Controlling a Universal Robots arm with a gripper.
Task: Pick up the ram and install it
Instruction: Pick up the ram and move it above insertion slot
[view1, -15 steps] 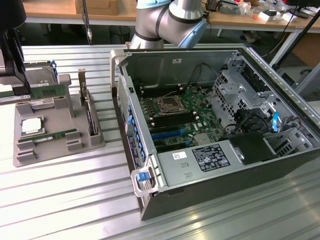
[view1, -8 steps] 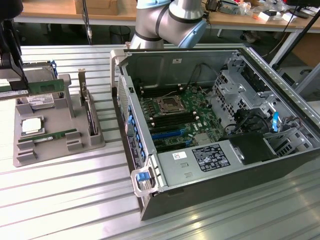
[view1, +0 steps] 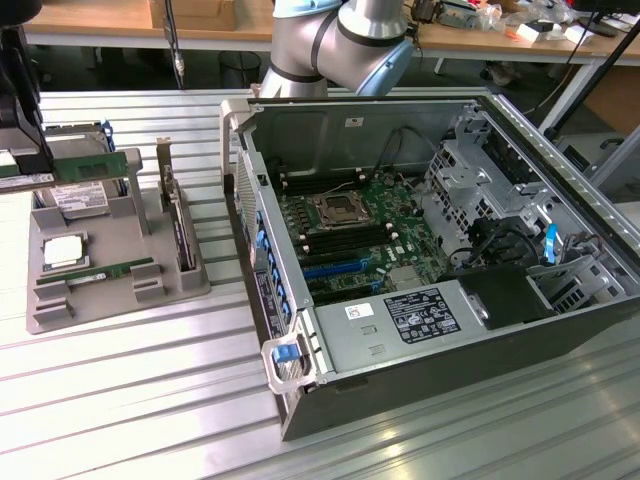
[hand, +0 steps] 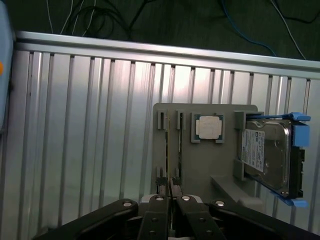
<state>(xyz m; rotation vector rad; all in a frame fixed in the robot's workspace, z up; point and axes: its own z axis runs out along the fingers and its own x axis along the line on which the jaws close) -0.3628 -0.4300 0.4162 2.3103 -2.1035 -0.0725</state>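
Observation:
At the exterior view's far left my gripper (view1: 22, 150) hangs above the grey parts holder (view1: 120, 295). Just under its black fingers a short length of the ram (view1: 30, 182) shows as a thin green stick with a whitish label, lifted clear of the holder. In the wrist view the fingertips (hand: 161, 186) stand almost together, pinched on a thin edge, and the gripper (hand: 168, 184) sits over the holder's narrow slots (hand: 170, 145). The gripper is shut on the ram.
Another green stick (view1: 110, 270) lies in the holder beside a CPU chip (view1: 65, 250), a hard drive (view1: 80, 198) and an upright expansion card (view1: 180, 235). To the exterior view's right stands the open computer case (view1: 300, 355), its motherboard (view1: 350, 225) exposed.

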